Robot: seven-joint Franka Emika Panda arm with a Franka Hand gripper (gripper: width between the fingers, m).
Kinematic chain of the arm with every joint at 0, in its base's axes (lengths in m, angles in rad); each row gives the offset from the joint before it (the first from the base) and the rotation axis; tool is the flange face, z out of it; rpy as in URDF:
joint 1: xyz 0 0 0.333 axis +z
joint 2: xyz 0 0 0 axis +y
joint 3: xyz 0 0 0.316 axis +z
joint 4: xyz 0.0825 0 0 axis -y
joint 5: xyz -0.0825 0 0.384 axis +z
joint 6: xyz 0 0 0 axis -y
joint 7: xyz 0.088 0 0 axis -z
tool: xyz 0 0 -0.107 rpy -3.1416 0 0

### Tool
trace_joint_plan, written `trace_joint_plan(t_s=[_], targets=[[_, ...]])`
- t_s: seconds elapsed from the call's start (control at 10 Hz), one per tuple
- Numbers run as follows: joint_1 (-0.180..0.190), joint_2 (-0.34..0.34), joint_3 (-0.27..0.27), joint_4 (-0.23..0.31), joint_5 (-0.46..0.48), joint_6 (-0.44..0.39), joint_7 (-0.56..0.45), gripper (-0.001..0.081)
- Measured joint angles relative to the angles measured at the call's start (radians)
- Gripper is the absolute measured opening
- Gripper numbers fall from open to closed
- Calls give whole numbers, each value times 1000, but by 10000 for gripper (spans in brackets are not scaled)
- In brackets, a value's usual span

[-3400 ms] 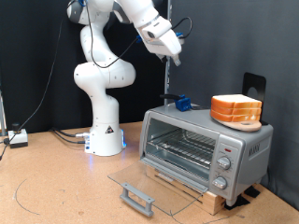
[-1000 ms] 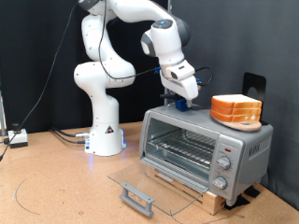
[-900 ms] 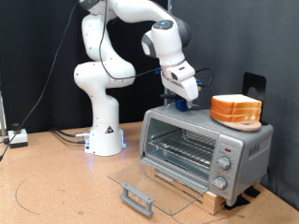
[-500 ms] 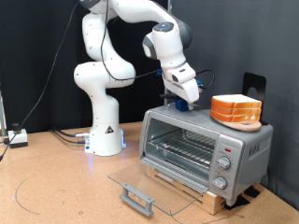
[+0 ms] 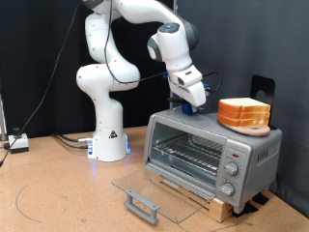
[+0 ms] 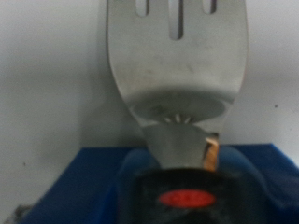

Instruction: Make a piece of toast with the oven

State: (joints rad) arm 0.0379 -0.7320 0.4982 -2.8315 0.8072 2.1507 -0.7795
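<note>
The silver oven (image 5: 212,153) stands at the exterior view's right with its glass door (image 5: 154,193) dropped open and its wire rack (image 5: 188,153) bare. A thick stack of bread slices (image 5: 243,113) lies on the oven's top. A single piece of toast is not in view. My gripper (image 5: 195,101) is low over the oven's top, at a blue holder (image 5: 190,108). The wrist view shows a slotted metal spatula blade (image 6: 176,58) with a black handle (image 6: 179,194) over the blue holder (image 6: 70,182). My fingers do not show there.
The oven's knobs (image 5: 230,177) are on its right panel. The door's grey bar handle (image 5: 141,204) lies low on the table in front. The arm's white base (image 5: 108,135) stands to the exterior view's left of the oven. A black curtain hangs behind.
The gripper has come down from high above to the blue holder on the oven's top. Over the last second it has barely moved.
</note>
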Motion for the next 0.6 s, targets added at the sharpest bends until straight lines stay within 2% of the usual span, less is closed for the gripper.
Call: trace_joint_plan(t_s=[0.3, 0.6], targets=[[-1, -1, -20, 3, 4, -6, -8, 402], [0, -33, -146, 35, 32, -91, -82, 402]])
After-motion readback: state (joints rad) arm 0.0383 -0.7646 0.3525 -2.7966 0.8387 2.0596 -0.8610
